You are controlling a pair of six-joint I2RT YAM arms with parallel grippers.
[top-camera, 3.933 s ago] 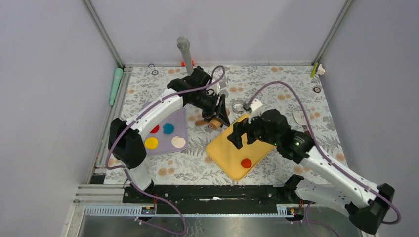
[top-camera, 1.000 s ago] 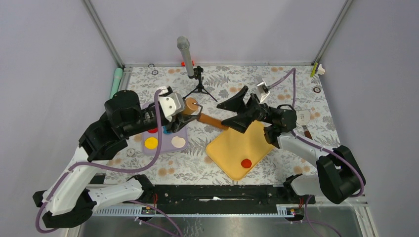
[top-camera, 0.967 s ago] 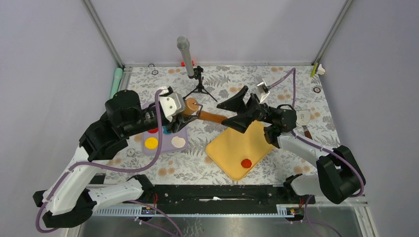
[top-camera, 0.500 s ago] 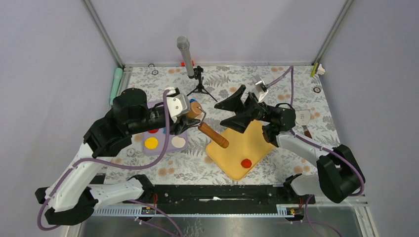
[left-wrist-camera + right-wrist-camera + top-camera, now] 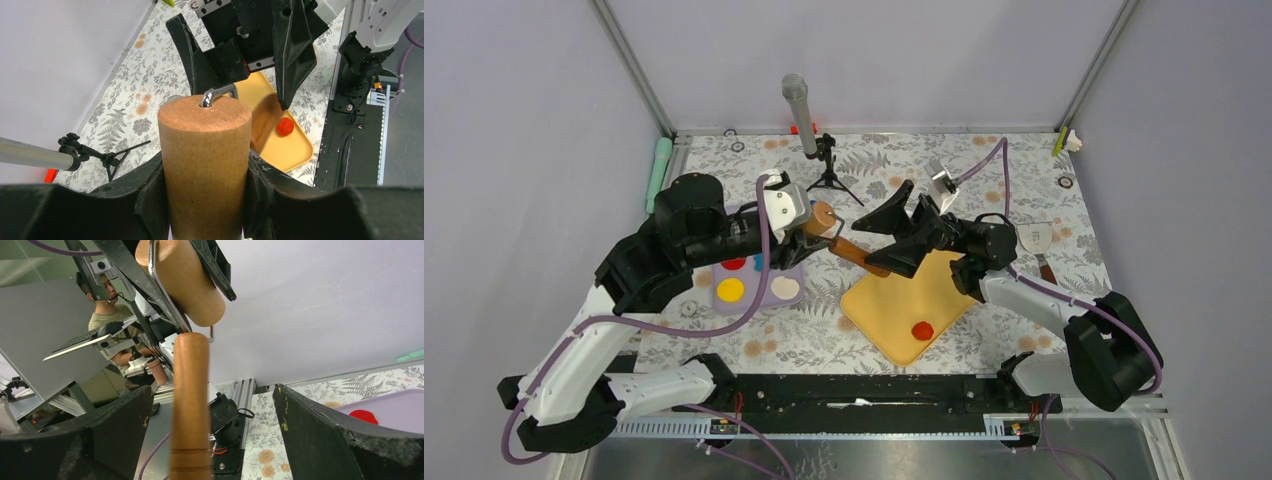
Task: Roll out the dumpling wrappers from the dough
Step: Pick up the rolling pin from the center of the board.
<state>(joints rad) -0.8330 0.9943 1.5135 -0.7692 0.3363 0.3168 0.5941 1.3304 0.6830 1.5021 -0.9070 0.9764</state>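
light: bright, even | shadows: soft | wrist views: near parts blurred

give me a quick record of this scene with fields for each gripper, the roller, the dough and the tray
left gripper: shut on the wooden roller, held up off the table
right gripper: open, jaws either side of the roller handle, not closed on it
red dough lump: on the yellow board, untouched
purple tray: holds a red disc, a yellow disc and a cream disc
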